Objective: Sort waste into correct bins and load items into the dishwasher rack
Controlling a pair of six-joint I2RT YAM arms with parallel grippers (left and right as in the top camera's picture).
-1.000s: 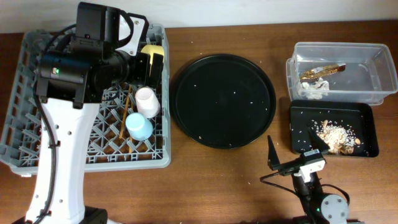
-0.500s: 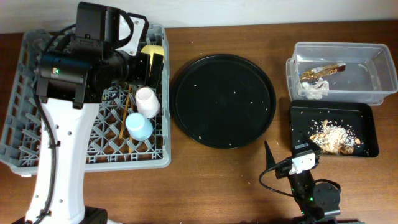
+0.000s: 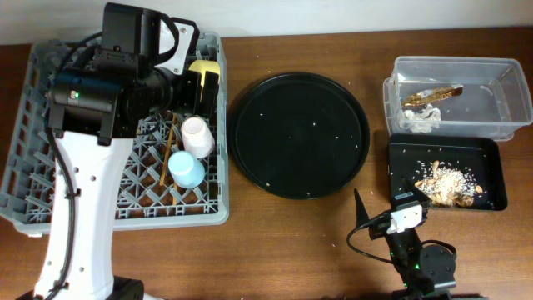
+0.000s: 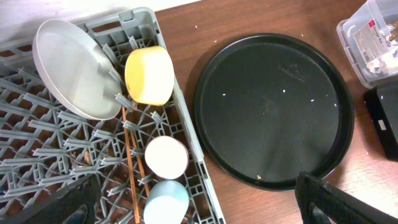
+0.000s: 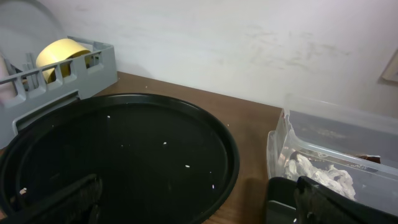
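Note:
The grey dishwasher rack [image 3: 33, 167] holds the yellow bowl [image 4: 149, 74], grey-green plate [image 4: 74, 68], pink cup [image 3: 196, 135], light-blue cup [image 3: 186, 170] and chopsticks [image 3: 166, 154]. My left gripper [image 4: 199, 205] is open and empty above the rack's right edge. The clear tub [image 3: 500, 92] holds white tissue [image 3: 420, 121] and the brown-gold wrapper [image 3: 431, 96]. The flat black tray [image 3: 400, 158] holds beige food scraps [image 3: 450, 182]. My right gripper [image 3: 385, 207] is open and empty, low near the front edge, left of the flat black tray.
The big round black tray [image 3: 300, 133] lies between the rack and the bins, with a few crumbs on it. It fills the lower left of the right wrist view [image 5: 124, 155]. Small crumbs dot the wooden table around it.
My right gripper has moved lower and turned a little near the front edge, then held still. The left arm has not moved.

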